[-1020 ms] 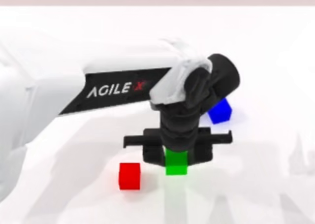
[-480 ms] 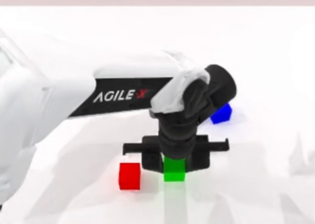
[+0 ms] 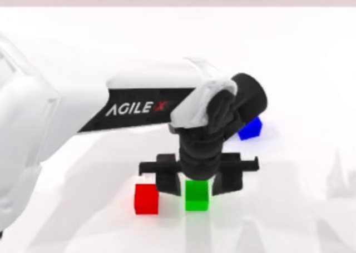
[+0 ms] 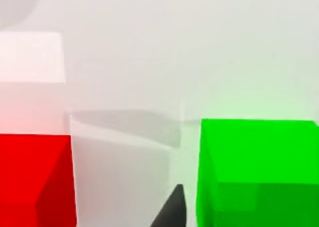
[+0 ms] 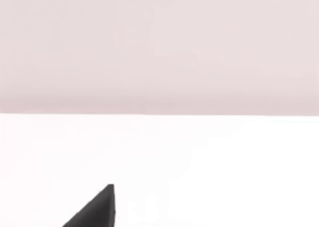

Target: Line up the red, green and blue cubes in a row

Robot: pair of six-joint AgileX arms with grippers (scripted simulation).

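White tabletop (image 3: pixel 289 53) under everything: green cube (image 3: pixel 197 196) sits beside red cube (image 3: pixel 147 199), blue cube (image 3: pixel 250 127) well behind. My left gripper (image 3: pixel 197 182) stands spread over green; I'd lift straight, avoiding nudges.

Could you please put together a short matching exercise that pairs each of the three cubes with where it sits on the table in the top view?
Things:
1. red cube
2. green cube
3. blue cube

Places:
A. directly under the left gripper
B. farthest right, partly hidden behind the left arm's wrist
C. farthest left, apart from its neighbour

Pairs: 1-C, 2-A, 3-B
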